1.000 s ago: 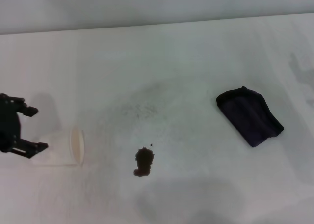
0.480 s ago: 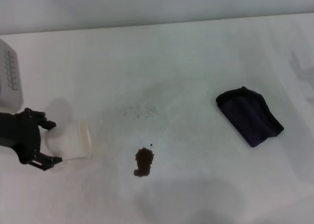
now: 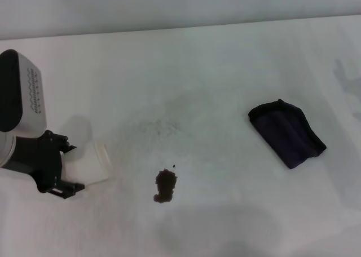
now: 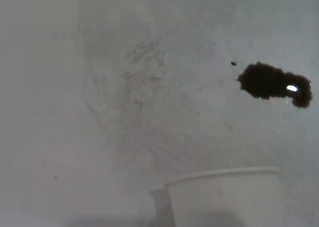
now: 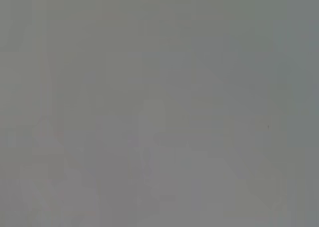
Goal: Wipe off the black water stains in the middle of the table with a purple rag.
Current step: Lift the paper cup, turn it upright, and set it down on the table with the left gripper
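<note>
Lay near the middle of the white surface (image 3: 214,60), the black water stains (image 3: 165,186), with the purple rag (image 3: 286,133) well apart at about two o'clock from them, long axis running ten to four. Sat at nine o'clock from the stain, the left gripper (image 3: 69,168), jaws open around a white paper cup (image 3: 89,163) lying on its side. Nowhere in view, the right gripper, though judged the nearer arm to the rag on its side.

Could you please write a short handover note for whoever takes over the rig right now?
Left gripper: open around a white paper cup at the table's left side.
Right gripper: out of sight.
Black water stains: near the middle of the table, unwiped, right of the cup.
Purple rag: folded, lying untouched farther right.
Done: no wiping.
Left: fetch the rag and wipe the stains.
</note>
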